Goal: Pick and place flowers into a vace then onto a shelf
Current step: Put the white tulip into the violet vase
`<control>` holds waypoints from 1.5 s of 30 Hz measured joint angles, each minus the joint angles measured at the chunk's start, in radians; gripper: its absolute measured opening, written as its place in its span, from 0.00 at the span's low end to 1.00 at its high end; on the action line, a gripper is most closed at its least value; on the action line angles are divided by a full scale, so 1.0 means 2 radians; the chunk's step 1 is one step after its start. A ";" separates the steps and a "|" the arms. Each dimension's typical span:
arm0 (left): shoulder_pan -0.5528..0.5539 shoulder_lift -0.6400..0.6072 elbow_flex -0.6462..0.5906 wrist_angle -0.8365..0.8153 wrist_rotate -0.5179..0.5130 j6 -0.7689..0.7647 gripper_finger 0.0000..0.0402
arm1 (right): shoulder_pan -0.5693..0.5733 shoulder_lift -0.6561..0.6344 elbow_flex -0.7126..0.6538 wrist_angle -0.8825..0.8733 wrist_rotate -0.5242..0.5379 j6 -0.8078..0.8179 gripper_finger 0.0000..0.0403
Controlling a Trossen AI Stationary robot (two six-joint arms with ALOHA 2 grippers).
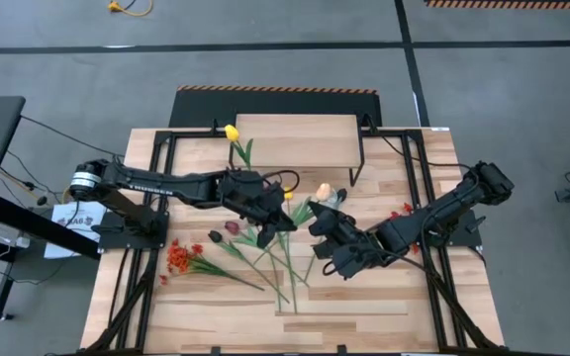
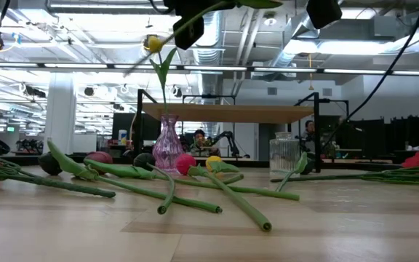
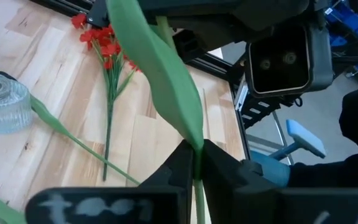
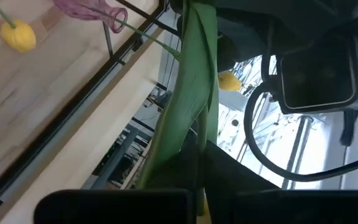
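Pinching a smooth green plastic tulip stem between its clenched dark fingers, the left gripper hovers above the plank table; the right gripper grips broad waxy leaves likewise. The low view shows the ribbed pink glass vase upright before the light wood shelf.

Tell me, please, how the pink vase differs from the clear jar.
The pink vase is slender with a narrow neck; the clear jar is squat and wide. The pink vase holds a yellow tulip; the clear jar looks empty. Both stand upright on the table.
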 joint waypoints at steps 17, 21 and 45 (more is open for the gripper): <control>0.000 0.000 0.000 0.002 0.003 -0.004 0.03 | -0.003 0.000 0.000 0.010 -0.004 0.018 0.29; 0.000 0.000 0.000 -0.019 -0.007 -0.004 0.03 | 0.009 0.000 0.000 0.015 -0.003 0.018 0.35; -0.048 -0.125 0.000 -0.125 -0.194 0.010 0.03 | 0.053 0.000 0.000 0.015 0.037 0.251 0.37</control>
